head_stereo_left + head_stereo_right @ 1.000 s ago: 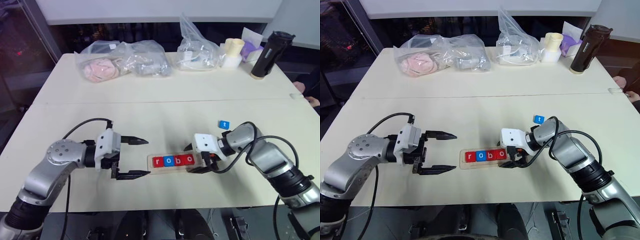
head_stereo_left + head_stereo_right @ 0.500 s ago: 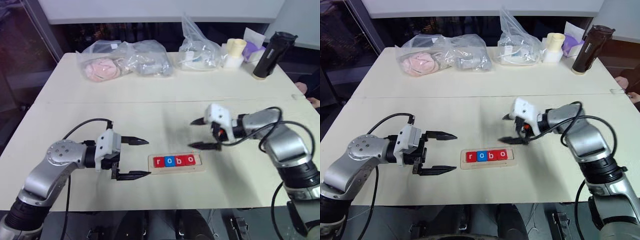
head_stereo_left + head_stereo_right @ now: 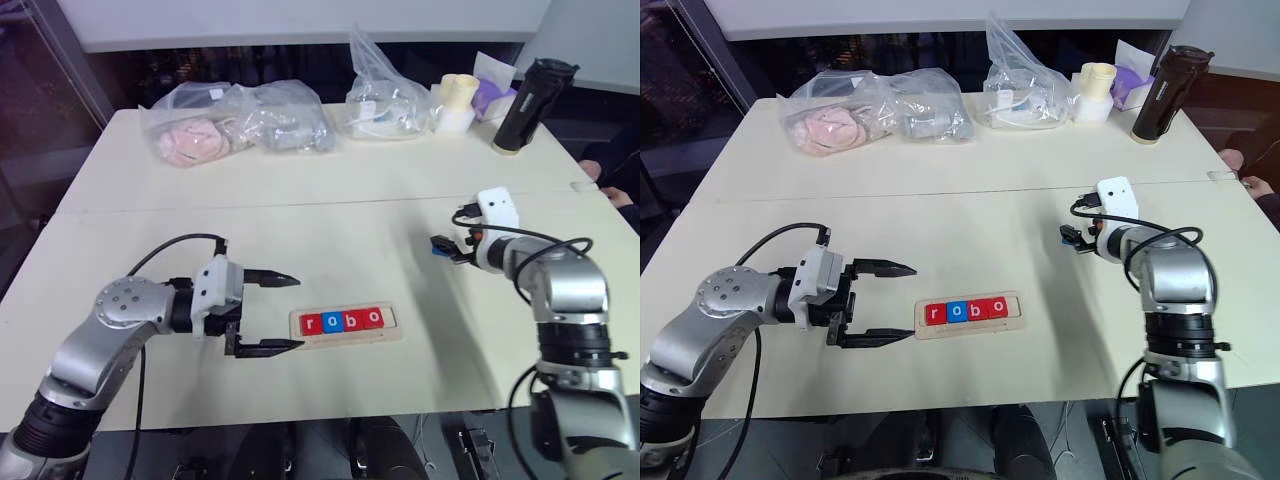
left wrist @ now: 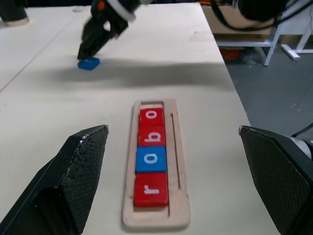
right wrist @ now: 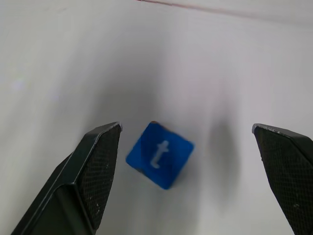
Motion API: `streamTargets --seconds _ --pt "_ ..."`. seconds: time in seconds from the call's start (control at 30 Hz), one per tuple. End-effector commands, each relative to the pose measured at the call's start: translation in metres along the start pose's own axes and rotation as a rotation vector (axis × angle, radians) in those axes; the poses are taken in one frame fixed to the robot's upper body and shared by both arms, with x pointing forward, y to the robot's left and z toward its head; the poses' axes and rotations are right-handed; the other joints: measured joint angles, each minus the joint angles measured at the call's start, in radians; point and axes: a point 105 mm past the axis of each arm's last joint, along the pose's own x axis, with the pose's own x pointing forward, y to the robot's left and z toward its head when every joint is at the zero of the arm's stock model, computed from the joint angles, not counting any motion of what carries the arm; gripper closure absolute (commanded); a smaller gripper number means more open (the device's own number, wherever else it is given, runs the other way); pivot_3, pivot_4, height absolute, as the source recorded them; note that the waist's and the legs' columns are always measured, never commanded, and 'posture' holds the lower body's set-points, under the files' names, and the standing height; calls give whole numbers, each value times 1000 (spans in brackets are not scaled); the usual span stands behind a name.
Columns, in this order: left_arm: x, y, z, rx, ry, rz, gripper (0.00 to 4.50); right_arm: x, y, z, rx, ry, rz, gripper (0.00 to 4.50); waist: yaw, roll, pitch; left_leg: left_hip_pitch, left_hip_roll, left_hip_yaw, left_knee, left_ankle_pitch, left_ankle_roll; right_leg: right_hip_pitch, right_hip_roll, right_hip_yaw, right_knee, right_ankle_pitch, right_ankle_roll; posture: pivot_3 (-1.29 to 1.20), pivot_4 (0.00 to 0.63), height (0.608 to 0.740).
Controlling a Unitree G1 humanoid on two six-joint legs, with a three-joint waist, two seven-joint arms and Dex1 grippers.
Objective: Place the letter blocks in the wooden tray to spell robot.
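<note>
Pale-wood tray (image 3: 346,324) at your six o'clock holds r, o, b, o, with its far slot bare. At three o'clock your right gripper (image 5: 195,176) hangs spread over the blue t block (image 5: 160,154). It lies skewed, apparently nearer one finger, so closing may twist it away.

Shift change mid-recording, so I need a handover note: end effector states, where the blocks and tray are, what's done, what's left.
Left end effector: open, empty, beside the wooden tray.
Right end effector: open, poised over the blue t block, not gripping it.
Done: r, o, b, o blocks sit in the tray; last slot free.
Left: grasp the t block lying loose on the table and seat it after the second o.
</note>
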Motion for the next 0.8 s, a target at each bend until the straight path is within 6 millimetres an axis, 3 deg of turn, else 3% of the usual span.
streamTargets --seconds 0.03,0.43,0.53,0.67,0.7,0.8 --pt "-2 1 5 25 -10 3 0 -7 0 14 36 -48 -79 150 0 0 0 0 0 0 0 0 0 0 0 0 0 0 0 0 150 740" --pt "-1 -2 7 24 -10 7 0 3 11 -9 108 27 -123 150 -1 0 0 0 0 0 0 0 0 0 1 0 0 0 0 0 150 740" --pt "-1 -2 6 23 -11 7 0 6 13 -12 126 36 -123 981 -1 0 0 2 0 0 0 0 0 2 2 0 0 0 0 0 150 740" --pt "0 -3 6 22 -14 7 0 4 16 -11 122 37 -123 3067 -2 0 0 2 0 0 0 0 0 2 2 0 0 0 0 0 150 740" --pt "0 -3 6 22 -15 7 0 3 16 -10 116 36 -126 3365 -2 0 0 3 0 0 0 0 0 2 2 0 1 0 0 0 150 740" --pt "1 -3 5 20 -17 5 0 -10 13 -11 90 42 -140 3354 -1 0 0 3 0 0 0 0 0 2 2 0 1 0 0 0 150 740"
